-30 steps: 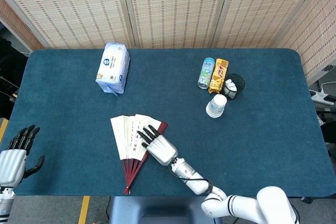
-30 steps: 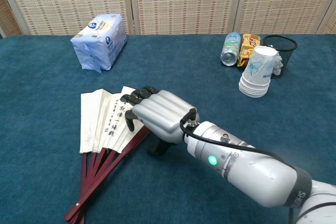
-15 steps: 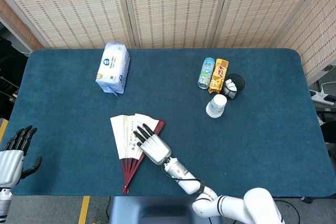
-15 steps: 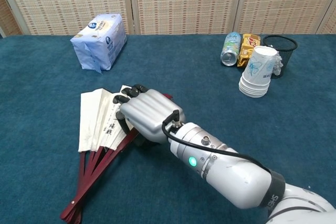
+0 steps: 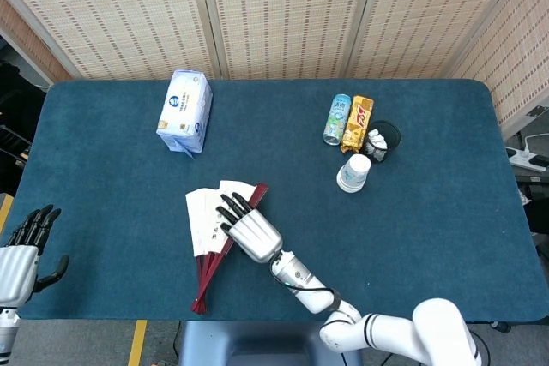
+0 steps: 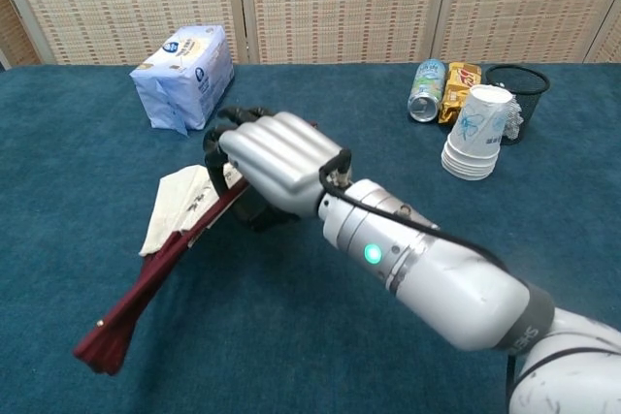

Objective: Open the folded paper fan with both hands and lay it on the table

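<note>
While the right hand (image 5: 250,231) grips the fan (image 5: 216,227) in the head view, the fan's long axis runs on a slant, from its dark red handle end below and to the left of the hand up to the white paper just left of and under the dark fingertips (image 5: 229,207). Its paper leaves are only partly spread, a narrow wedge of white with a red rib along the right edge. Well to the left of this hand, at the table (image 5: 429,237) edge, the left hand (image 5: 24,255) holds nothing and its fingers stand apart. Up and to the left of the right hand lies a tissue pack (image 5: 186,110); up and to the right are a can (image 5: 337,119), a snack bag (image 5: 358,123), a paper cup stack (image 5: 353,172) and a small black basket (image 5: 383,138). Seen from the chest, the right hand (image 6: 272,162) closes round the fan (image 6: 160,253), which is tilted: the red ribs bundle down to the lower left of the hand, and the creased white paper fans out just left of the fingers. Behind the hand sits the tissue pack (image 6: 184,76).
</note>
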Robot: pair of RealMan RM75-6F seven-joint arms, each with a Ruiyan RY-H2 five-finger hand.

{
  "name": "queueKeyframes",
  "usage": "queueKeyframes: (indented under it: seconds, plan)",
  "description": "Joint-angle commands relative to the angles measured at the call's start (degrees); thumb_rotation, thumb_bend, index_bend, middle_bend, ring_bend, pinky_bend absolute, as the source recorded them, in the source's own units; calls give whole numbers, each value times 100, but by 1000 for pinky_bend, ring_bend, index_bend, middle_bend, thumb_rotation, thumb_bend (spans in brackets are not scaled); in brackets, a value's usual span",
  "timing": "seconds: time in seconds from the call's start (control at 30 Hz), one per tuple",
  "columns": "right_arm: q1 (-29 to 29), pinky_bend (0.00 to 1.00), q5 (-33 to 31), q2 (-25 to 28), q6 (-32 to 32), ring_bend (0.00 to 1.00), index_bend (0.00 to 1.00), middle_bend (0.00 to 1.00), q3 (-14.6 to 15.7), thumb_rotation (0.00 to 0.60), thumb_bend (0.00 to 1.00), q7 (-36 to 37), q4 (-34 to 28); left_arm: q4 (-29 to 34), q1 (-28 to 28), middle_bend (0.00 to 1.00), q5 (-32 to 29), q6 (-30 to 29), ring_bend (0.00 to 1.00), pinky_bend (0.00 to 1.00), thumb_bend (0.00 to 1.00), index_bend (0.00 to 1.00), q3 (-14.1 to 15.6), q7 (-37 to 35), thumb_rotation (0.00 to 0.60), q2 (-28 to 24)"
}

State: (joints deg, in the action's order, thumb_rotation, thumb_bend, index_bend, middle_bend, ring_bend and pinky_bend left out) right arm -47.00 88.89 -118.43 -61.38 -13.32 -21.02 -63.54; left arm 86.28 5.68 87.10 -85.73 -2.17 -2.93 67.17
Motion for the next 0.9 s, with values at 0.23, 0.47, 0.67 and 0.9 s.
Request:
queueKeyframes:
  seconds: [0.23,0.47,0.67,0.9]
  plan:
    - [-200,114,-1469,1358,469,0,760,188,-1165,600,580,-1608,-2314,-300,329,86,164,297,33,214,437,337,-69,-1126,600,456]
    - [-426,114,-2824,1619,405,0,760,188,-1647,600,579,-2221,-3217,-659,731,102,121,859,16,210,421,364,-129,-3019,600,998]
    - [-742,114,-3549,1587,98,0,760,188,-1856,600,579,-2420,-3579,-560,1157,75,-310,1820,0,205,402,356,-254,-4071,600,1240]
    - [-1141,114,-4179,1329,-342,0,760,188,-2109,600,580,-2354,-3685,-448,1438,71,-686,2305,0,205,405,307,-491,-4705,600,1524]
